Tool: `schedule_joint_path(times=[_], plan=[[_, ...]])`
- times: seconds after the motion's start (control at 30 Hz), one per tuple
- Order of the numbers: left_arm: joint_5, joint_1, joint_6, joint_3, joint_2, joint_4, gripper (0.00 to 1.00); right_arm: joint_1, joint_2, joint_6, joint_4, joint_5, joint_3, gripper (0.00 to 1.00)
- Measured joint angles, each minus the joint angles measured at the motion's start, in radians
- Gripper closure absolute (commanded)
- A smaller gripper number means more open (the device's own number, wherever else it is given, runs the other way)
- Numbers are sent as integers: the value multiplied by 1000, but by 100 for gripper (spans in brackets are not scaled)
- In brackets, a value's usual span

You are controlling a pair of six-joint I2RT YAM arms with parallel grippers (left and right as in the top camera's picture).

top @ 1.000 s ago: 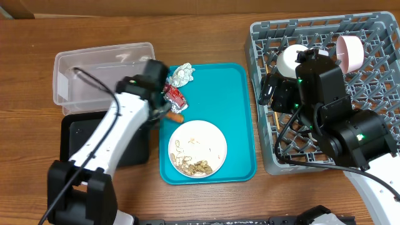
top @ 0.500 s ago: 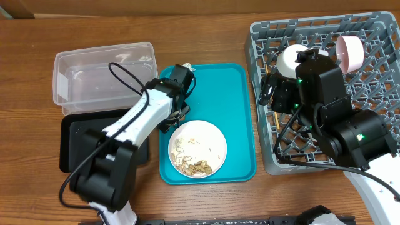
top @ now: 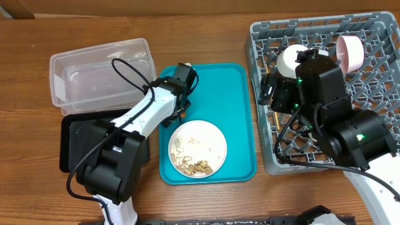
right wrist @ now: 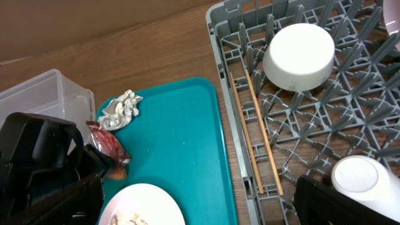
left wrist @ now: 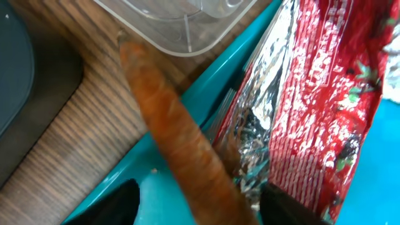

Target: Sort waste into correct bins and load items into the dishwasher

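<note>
My left gripper (left wrist: 199,195) is open low over the teal tray's left edge, its fingers (left wrist: 119,201) either side of the orange carrot piece (left wrist: 178,134), which lies across the tray rim. The red wrapper (left wrist: 315,106) lies right beside the carrot. The foil wad (right wrist: 119,107) sits behind them. In the overhead view the left gripper (top: 177,100) covers this waste. My right gripper (right wrist: 200,203) is open and empty above the rack's left edge. The white plate (top: 209,140) holds beige scraps (top: 190,165).
The clear tub (top: 100,72) and black tray (top: 78,140) sit left of the teal tray (top: 231,106). The grey rack (top: 375,94) holds a white bowl (top: 290,59), a pink bowl (top: 350,51), chopsticks (right wrist: 256,137) and a white cup (right wrist: 362,181).
My left arm swung right from the tub's side onto the teal tray's left edge and came down over the carrot and wrapper. The clear tub shifted slightly left. The right arm has not moved.
</note>
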State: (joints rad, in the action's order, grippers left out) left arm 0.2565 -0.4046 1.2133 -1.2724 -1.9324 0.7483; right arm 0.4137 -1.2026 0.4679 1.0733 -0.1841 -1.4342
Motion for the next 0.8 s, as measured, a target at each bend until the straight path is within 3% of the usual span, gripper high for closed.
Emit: schedule_joint_path(times=[0.07,0.2,0.5,0.7,0.8], plan=[[2,0,7,0,-1,-3,56,0,0,0,0,0,0,0],[1,0,10,0,-1,1,49,0,0,0,0,0,0,0],[1,-2,10,-4,-2,35,47,0,0,0,0,0,0,0],[6,-2,10,6,-2,36,49,0,0,0,0,0,0,0],[10,-5,12,9,-2,31,59,0,0,0,0,0,0,0]])
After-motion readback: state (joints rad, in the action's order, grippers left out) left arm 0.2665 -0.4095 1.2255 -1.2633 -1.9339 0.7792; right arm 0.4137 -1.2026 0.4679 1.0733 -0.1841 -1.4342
